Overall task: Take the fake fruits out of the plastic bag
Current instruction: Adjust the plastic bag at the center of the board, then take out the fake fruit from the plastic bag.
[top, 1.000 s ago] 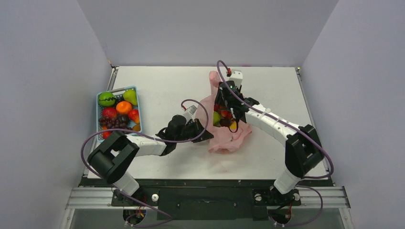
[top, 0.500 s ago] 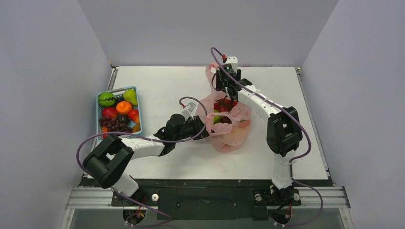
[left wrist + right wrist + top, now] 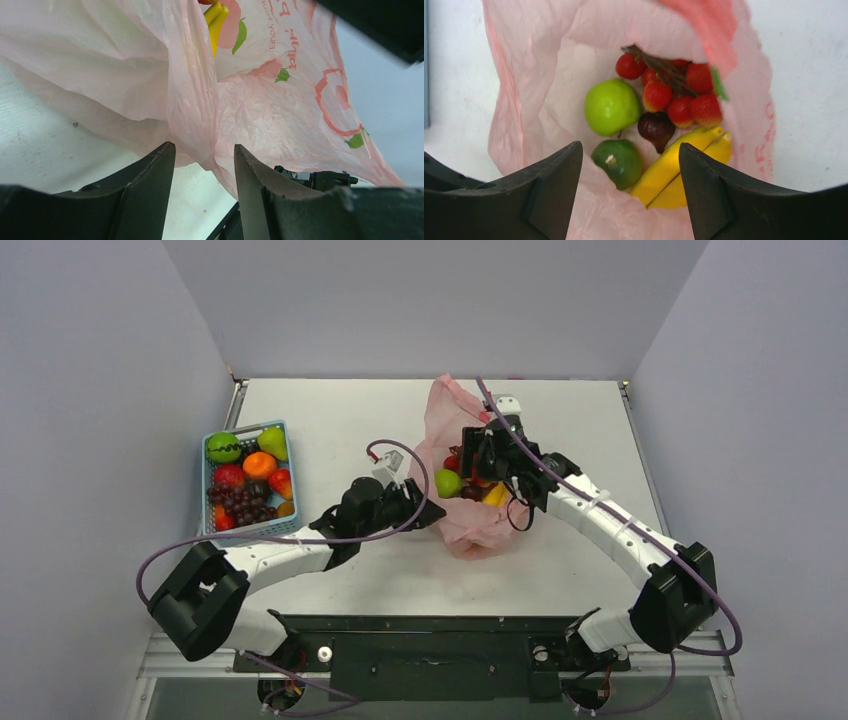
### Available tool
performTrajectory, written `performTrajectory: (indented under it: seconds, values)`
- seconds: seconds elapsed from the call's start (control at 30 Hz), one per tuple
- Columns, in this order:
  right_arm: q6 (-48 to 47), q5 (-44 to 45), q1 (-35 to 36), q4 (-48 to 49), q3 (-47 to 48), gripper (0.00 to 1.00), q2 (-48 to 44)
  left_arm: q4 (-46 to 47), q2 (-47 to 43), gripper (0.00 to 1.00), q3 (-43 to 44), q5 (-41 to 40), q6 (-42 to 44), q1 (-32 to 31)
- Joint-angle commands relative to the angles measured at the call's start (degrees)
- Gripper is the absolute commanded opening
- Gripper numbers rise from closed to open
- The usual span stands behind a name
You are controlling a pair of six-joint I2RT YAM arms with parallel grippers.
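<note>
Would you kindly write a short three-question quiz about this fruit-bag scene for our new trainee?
1. Multiple choice: what sits between the fingers of the left gripper? A) a cable B) a fold of the pink plastic bag C) nothing
2. True or false: the right gripper is shut on a red fruit.
3. Fill in: beside the dark green fruit in the bag lie the yellow ___.
Key: 1 B; 2 false, it is open above the bag's mouth; 3 bananas.
</note>
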Motion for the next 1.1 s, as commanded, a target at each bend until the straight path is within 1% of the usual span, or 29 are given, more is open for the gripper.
performTrajectory:
  seconds: [0.0, 0.03, 0.13, 0.2, 0.23, 0.27, 0.3, 0.33, 0.4, 0.53, 0.63, 0.73, 0.83, 1.0, 1.07]
  values:
    - [-0.9, -1.45, 2.77, 8.37, -6.45, 0.65, -2.78, -3.8, -4.37, 0.45, 2.65, -3.96, 1.97, -0.56]
    - [-1.4, -0.61, 2.88, 9.82, -8.3, 0.62, -3.61, -5.26, -4.88, 0.45, 2.75, -4.66, 2.1, -0.68]
    - [-2.23, 3.7, 2.75, 15.62, -11.32, 0.59, -3.61, -8.6, -8.67, 0.45, 2.54, -5.35, 2.22, -0.69]
    - [-3.51, 5.1, 2.7, 20.1, -13.12, 0.59, -2.67, -12.67, -11.38, 0.45, 3.26, -5.8, 3.03, -0.49]
    - [-4.59, 5.38, 2.66, 22.47, -13.39, 0.58, -1.27, -16.13, -12.3, 0.45, 3.58, -6.13, 4.14, -0.49]
    - [-5.31, 5.61, 2.66, 23.33, -13.21, 0.58, -0.38, -17.85, -14.32, 0.45, 4.12, -6.27, 4.72, -0.41]
    - [-7.04, 6.56, 2.65, 24.35, -12.91, 0.57, 1.39, -21.6, -15.39, 0.46, 4.45, -6.8, 5.91, -0.31]
    - [-7.9, 7.0, 2.61, 24.67, -11.95, 0.57, 2.44, -26.21, -17.87, 0.49, 5.02, -7.22, 6.53, -0.11]
    - [-10.76, 7.99, 2.47, 24.55, -10.0, 0.56, 5.36, -31.78, -22.12, 0.51, 5.49, -9.25, 7.91, 0.17]
    - [-17.43, 7.48, 2.18, 25.68, -7.0, 0.53, 9.95, -40.35, -32.22, 0.51, 5.39, -13.27, 8.92, 0.9]
    - [-21.28, 7.56, 1.99, 25.69, -5.15, 0.47, 13.16, -45.19, -40.34, 0.51, 5.98, -14.92, 9.3, 1.28]
    - [-23.07, 8.1, 1.57, 25.6, -2.82, 0.45, 15.36, -51.08, -45.03, 0.51, 8.12, -16.86, 10.27, 1.53]
    - [-25.25, 7.58, 0.99, 24.08, 0.42, 0.45, 18.41, -53.7, -49.19, 0.53, 9.19, -18.2, 10.42, 1.67]
    - [-27.34, 9.23, 1.02, 22.09, 3.8, 0.45, 22.04, -54.69, -51.79, 0.55, 9.31, -19.99, 10.47, 1.73]
    - [-27.34, 9.57, 0.87, 21.84, 4.45, 0.46, 22.71, -54.84, -51.6, 0.6, 9.28, -20.08, 11.06, 1.72]
